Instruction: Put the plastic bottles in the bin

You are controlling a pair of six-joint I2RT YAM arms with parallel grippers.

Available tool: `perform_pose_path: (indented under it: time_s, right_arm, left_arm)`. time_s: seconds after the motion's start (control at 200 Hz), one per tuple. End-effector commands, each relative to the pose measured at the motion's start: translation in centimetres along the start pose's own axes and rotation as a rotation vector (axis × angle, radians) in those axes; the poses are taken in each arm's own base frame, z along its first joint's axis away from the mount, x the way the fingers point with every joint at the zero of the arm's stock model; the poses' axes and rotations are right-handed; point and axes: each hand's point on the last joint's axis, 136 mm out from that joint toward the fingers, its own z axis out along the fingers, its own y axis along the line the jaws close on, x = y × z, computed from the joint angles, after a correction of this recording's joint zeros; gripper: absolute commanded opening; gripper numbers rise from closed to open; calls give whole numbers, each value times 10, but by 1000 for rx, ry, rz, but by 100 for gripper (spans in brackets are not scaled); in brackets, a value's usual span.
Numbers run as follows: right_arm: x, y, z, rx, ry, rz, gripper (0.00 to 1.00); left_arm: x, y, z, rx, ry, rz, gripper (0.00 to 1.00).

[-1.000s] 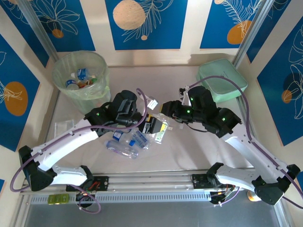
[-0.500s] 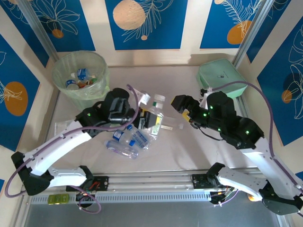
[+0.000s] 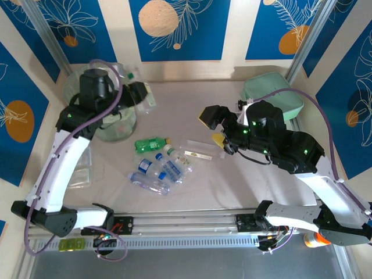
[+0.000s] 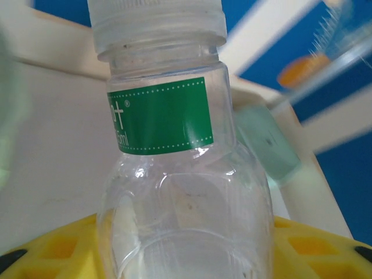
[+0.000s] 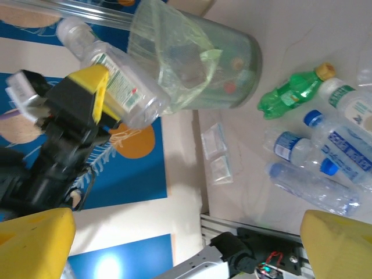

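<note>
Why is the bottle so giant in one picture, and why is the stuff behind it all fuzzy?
Left wrist view: the bottle sits close to the lens, so it looms large and sharp while the wall behind blurs. Right wrist view: the near yellow fingers are soft, the bin clearer. Top view: evenly lit, sharp except for the moving left gripper and its bottle.

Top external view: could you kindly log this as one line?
left tool: holds clear bottle by bin | right tool: open | loose bottles on table
</note>
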Motion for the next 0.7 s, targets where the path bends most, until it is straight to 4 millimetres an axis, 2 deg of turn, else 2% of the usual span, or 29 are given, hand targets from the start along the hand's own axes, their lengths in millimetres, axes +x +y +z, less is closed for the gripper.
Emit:
perform_pose_path:
  time_s: [0.0, 0.13, 0.3, 0.495, 0.695]
  right_arm:
    - [-5, 30, -19, -98, -3, -5, 99]
    - [-6, 35, -16, -109, 29, 11, 99]
    - [-12, 35, -17, -122, 29, 25, 99]
    - [-13, 39, -23, -155, 19, 16, 99]
    - [-13, 36, -14, -153, 46, 62, 99]
  left_arm:
    - [-39, 39, -5, -128, -101, -127, 53]
    - [-62, 83, 4, -220, -150, -249, 51]
    - [-71, 125, 18, -249, -152, -358, 48]
    - [-72, 148, 21, -286, -155, -372, 47]
    - [-74, 163, 29, -302, -154, -393, 47]
